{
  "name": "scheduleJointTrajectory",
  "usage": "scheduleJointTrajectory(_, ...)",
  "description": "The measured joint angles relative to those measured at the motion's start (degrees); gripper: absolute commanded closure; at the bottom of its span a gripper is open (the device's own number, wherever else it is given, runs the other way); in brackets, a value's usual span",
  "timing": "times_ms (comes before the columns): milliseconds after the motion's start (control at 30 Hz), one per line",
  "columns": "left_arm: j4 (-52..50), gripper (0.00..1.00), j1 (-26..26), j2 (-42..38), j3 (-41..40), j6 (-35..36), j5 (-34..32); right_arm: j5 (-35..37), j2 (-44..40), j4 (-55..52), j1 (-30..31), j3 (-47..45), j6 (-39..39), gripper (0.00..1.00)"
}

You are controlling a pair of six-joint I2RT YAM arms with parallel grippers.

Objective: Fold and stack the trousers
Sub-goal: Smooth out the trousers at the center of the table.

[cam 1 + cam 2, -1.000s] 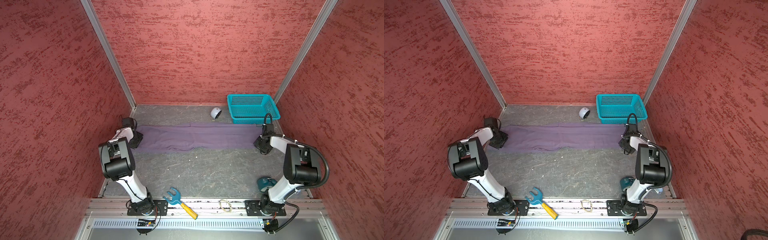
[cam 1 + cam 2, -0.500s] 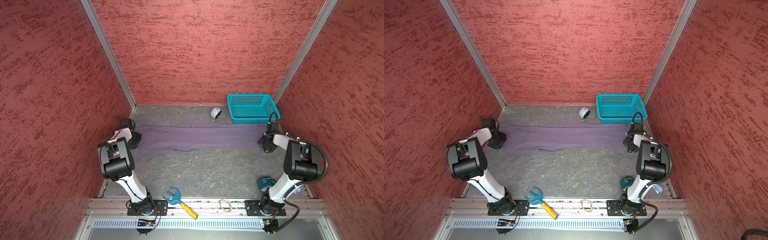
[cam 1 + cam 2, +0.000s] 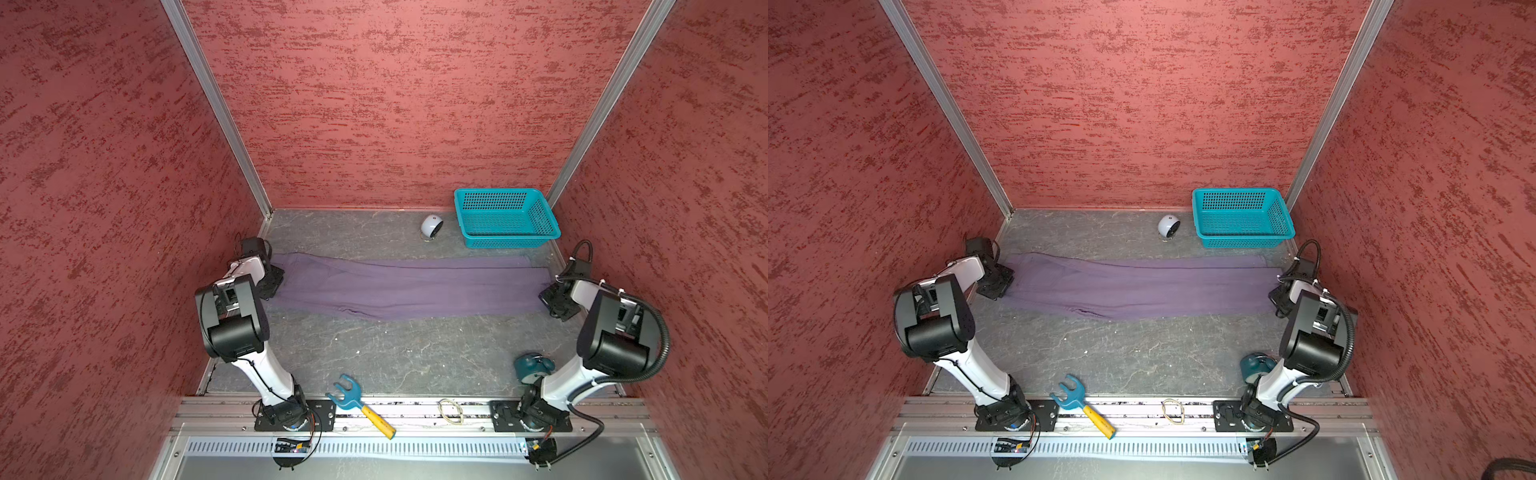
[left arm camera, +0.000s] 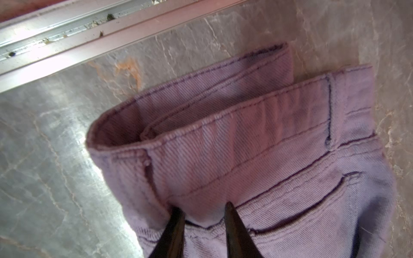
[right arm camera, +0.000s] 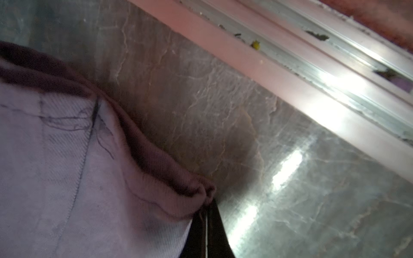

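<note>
The muted purple trousers (image 3: 407, 286) (image 3: 1142, 286) lie in a long strip across the grey table, waist to the left and leg ends to the right. My left gripper (image 3: 276, 282) (image 3: 1003, 286) is at the waist end. In the left wrist view its fingers (image 4: 203, 206) pinch a bulge of the trousers (image 4: 245, 145) just below the waistband, beside a pocket. My right gripper (image 3: 548, 297) (image 3: 1276, 299) is at the leg end. In the right wrist view its fingers (image 5: 206, 202) are pressed together on the puckered hem of the trousers (image 5: 55, 167), which is lifted slightly off the table.
A teal basket (image 3: 505, 218) stands at the back right, a small white round object (image 3: 431, 226) just left of it. A blue and yellow toy fork (image 3: 359, 405) and a rubber band (image 3: 451, 409) lie on the front rail. A teal object (image 3: 532, 365) sits by the right arm's base. Red walls stand close on both sides.
My right gripper has shut on the leg hem and shifted a little toward the right wall. The left gripper has tightened slightly at the waist and barely moved.
</note>
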Motion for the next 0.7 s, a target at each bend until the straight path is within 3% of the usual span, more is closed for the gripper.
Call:
scheduleJointTrajectory(433, 0.5, 0.68, -1.4, -0.4, -1.0, -0.5, 0.1, -2.2, -3.5, 0.1, -1.5, -1.9, 0.0, 1.0)
scheduleJointTrajectory(533, -0.3, 0.54, -1.8, -2.0, -1.4, -0.5, 0.0, -2.2, -7.5, 0.1, -1.7, -4.5, 0.0, 0.8)
scheduleJointTrajectory(700, -3.0, 0.4, -1.9, -7.9, -1.3, -0.9, -0.5, -1.1, -13.9, -0.4, -2.1, -5.4, -0.5, 0.62)
